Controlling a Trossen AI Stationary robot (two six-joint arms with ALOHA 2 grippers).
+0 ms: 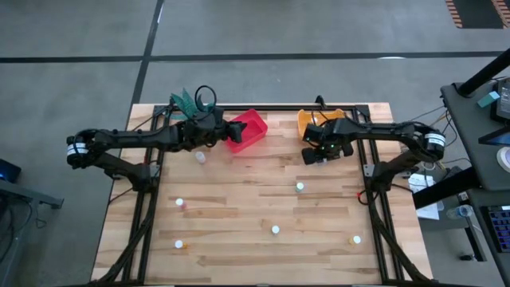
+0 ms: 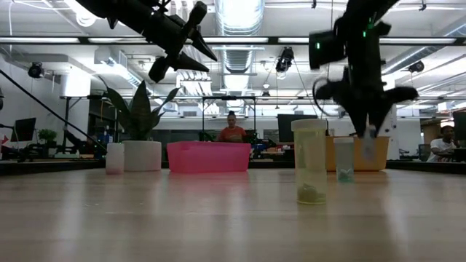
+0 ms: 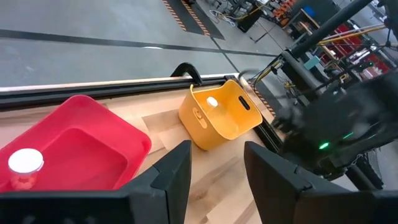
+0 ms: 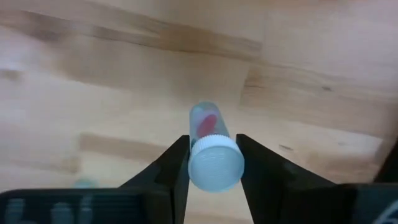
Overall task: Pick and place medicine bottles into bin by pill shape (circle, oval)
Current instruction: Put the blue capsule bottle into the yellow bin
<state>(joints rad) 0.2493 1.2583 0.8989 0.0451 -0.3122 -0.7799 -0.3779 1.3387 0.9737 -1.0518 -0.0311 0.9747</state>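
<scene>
From above, we see the right gripper [image 1: 322, 149] near the table's far edge, just short of the yellow bin [image 1: 312, 119]; we should carry on over its rim before releasing. The left gripper [image 1: 225, 131] hovers at the red bin [image 1: 247, 130].

The right wrist view shows the held medicine bottle [image 4: 211, 152] pinched at its cap (reddish pills inside).

The left wrist view shows open, empty fingers [image 3: 173, 177].

Two bins, one red [image 1: 246, 130] and one yellow [image 1: 312, 122], and nine white-capped medicine bottles [image 1: 275, 229] in all.
</scene>
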